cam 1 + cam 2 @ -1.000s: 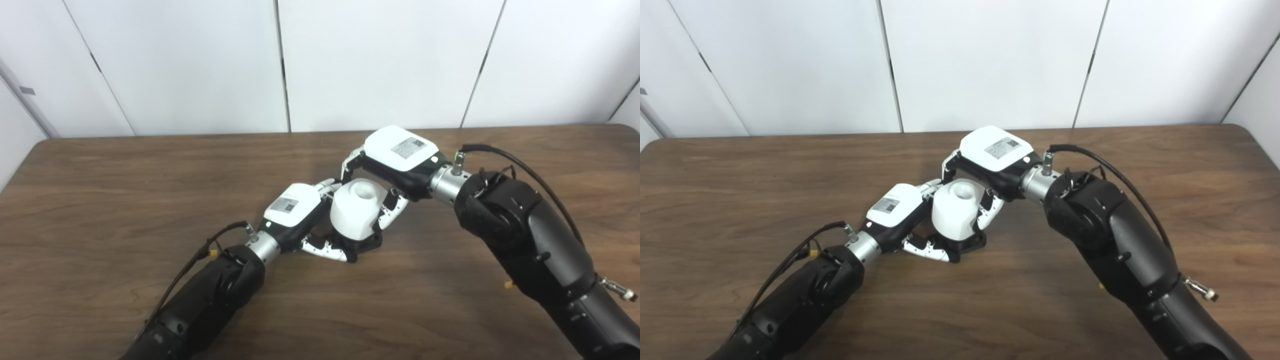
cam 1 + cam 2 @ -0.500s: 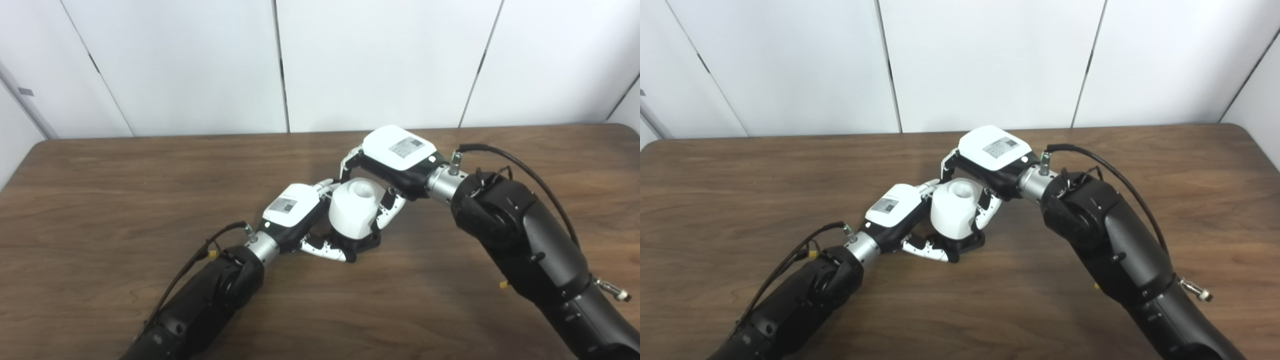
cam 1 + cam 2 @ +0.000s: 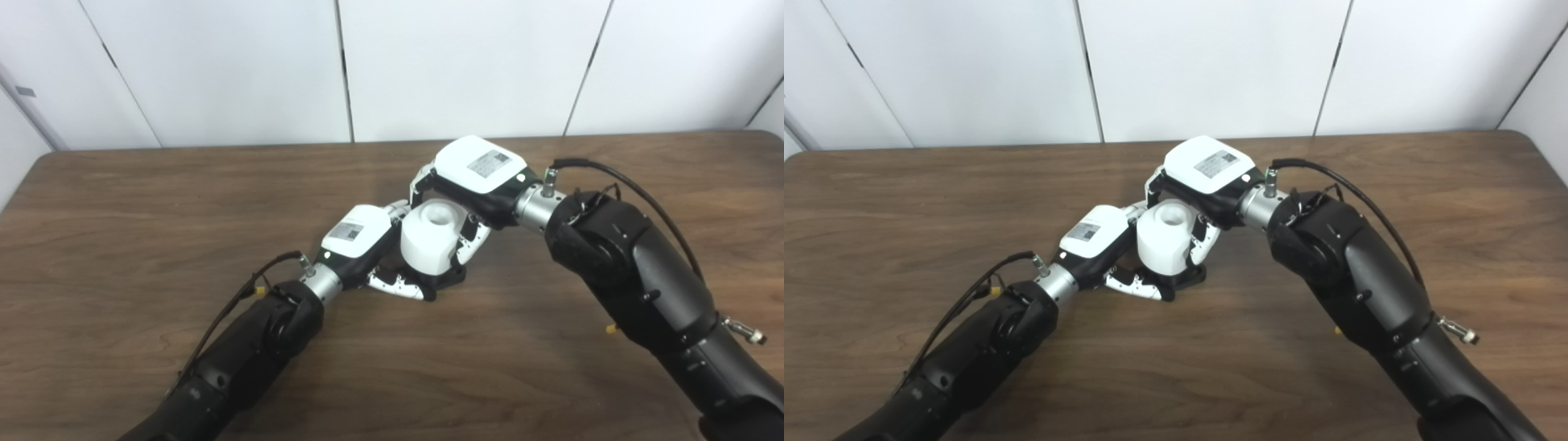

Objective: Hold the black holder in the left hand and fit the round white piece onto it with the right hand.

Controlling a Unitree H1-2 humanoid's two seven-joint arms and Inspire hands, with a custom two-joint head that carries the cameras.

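Behind your arms you have white wall panels with dark seams, and below them the dark brown wood-grain table [image 3: 122,202]. Coming in from your left, your left hand [image 3: 358,239] lies low on the table, its fingers [image 3: 401,286] curled under and around the black plastic holder [image 3: 442,281], of which only a dark edge shows just past those fingers. Directly beside that hand, touching it on the side toward your right arm, stands the round white cylindrical piece [image 3: 430,236] with a hollow in its top, sitting upright on the holder. Your right hand [image 3: 481,174] covers the piece from behind and above, its fingers [image 3: 470,242] wrapped down the far side, gripping it.
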